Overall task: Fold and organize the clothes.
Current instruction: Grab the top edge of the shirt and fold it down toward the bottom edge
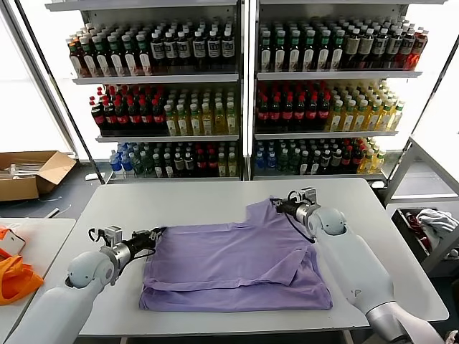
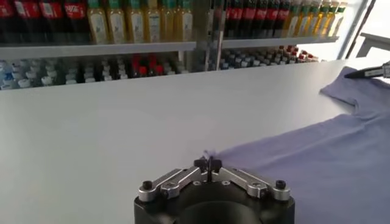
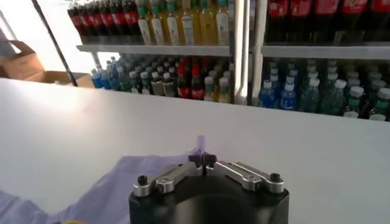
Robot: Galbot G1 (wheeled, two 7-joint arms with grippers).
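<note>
Lavender T-shirt (image 1: 233, 265) lies mid-tabletop (image 1: 186, 197), partly folded. Left gripper (image 1: 159, 231) pinches its left corner, right gripper (image 1: 275, 203) pinches the far corner. Risk: thin fabric slips out, pinches are shallow.

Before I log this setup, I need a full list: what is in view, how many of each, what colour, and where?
T-shirt: one, lavender, partly folded on the table, both grippers at its far edge.
Table: one, white, in front of the robot.
Shelves: two units, white, behind the table, full of bottles in many colours.
Cardboard box: one, brown, on the floor at far left.
Orange fabric: one, on the side table at left.
White cloth: one bundle, at right.
Left gripper: shut on the T-shirt's left corner.
Right gripper: shut on the T-shirt's far right corner.
</note>
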